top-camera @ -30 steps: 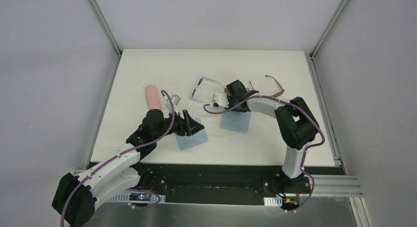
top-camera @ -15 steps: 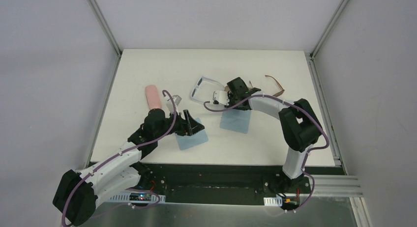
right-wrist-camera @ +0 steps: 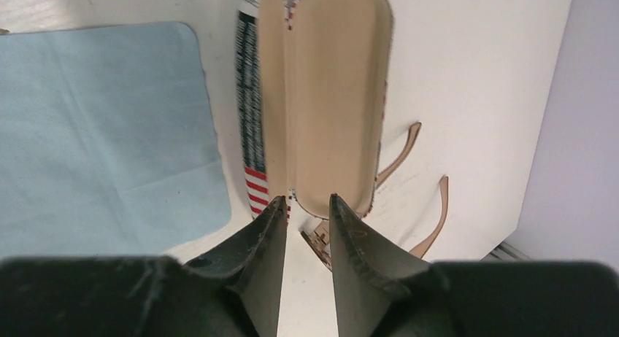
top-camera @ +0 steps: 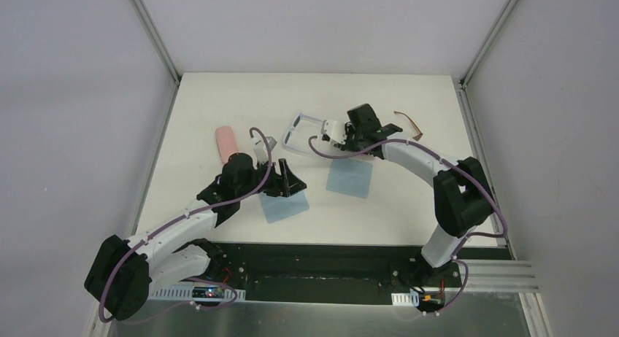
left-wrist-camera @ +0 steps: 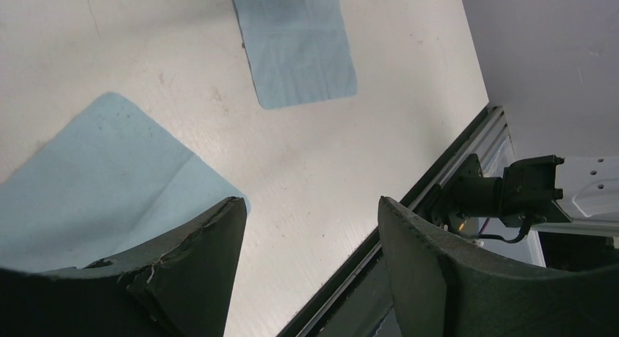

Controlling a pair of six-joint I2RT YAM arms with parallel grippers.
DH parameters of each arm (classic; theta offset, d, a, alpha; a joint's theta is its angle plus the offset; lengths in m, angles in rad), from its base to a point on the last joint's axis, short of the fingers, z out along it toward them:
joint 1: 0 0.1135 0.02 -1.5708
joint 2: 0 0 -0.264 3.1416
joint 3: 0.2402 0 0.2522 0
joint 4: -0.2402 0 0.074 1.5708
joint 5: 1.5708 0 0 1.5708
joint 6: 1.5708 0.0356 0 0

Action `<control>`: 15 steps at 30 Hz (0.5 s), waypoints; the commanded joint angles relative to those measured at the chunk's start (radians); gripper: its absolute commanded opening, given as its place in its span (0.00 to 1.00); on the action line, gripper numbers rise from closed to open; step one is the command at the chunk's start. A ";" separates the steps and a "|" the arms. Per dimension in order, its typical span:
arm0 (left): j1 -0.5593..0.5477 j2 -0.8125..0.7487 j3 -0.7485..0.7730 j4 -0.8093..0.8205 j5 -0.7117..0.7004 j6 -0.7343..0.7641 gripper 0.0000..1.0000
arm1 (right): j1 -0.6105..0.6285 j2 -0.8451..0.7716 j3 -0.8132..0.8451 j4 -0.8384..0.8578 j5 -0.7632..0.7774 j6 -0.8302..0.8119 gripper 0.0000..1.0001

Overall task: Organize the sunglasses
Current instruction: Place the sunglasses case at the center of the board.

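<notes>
Tan lining shows inside an open lettered case [right-wrist-camera: 328,96], its near end lying at the right gripper's [right-wrist-camera: 305,206] narrowly parted fingers. I cannot tell whether they pinch it. To fill the case well, leave it lying flat, then fetch the brown glasses [right-wrist-camera: 440,206] at its four o'clock. Overhead, the arm hides the case, but only that view shows the pale glasses [top-camera: 301,131] at the gripper's nine o'clock. The left gripper [left-wrist-camera: 310,202] hangs spread and empty over a blue cloth [left-wrist-camera: 95,176].

Two white-shelled arms [top-camera: 175,231] with black joints [top-camera: 456,198], looped purple cables [top-camera: 252,130] alongside, and dark, grainy pincer fingers [left-wrist-camera: 182,271] chipped at edges.
</notes>
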 commanded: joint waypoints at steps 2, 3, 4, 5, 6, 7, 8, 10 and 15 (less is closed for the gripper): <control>0.000 0.081 0.172 -0.107 -0.012 0.130 0.66 | -0.067 -0.187 0.007 -0.004 -0.115 0.089 0.31; 0.000 0.111 0.212 -0.144 -0.031 0.151 0.64 | -0.089 -0.220 -0.007 -0.005 -0.162 0.116 0.31; -0.001 0.139 0.247 -0.187 -0.045 0.173 0.62 | -0.114 -0.250 -0.024 -0.005 -0.203 0.143 0.31; -0.003 0.166 0.282 -0.218 -0.059 0.194 0.60 | -0.140 -0.280 -0.041 -0.006 -0.251 0.174 0.31; -0.006 0.203 0.312 -0.241 -0.073 0.213 0.58 | -0.169 -0.309 -0.065 -0.008 -0.312 0.203 0.31; -0.013 0.232 0.341 -0.262 -0.082 0.235 0.57 | -0.199 -0.334 -0.090 -0.007 -0.352 0.230 0.31; -0.023 0.259 0.368 -0.277 -0.092 0.252 0.56 | -0.229 -0.359 -0.113 -0.007 -0.391 0.260 0.31; -0.044 0.327 0.423 -0.306 -0.110 0.284 0.53 | -0.284 -0.401 -0.161 -0.015 -0.468 0.308 0.29; -0.145 0.507 0.575 -0.376 -0.142 0.390 0.48 | -0.338 -0.517 -0.283 -0.059 -0.617 0.322 0.27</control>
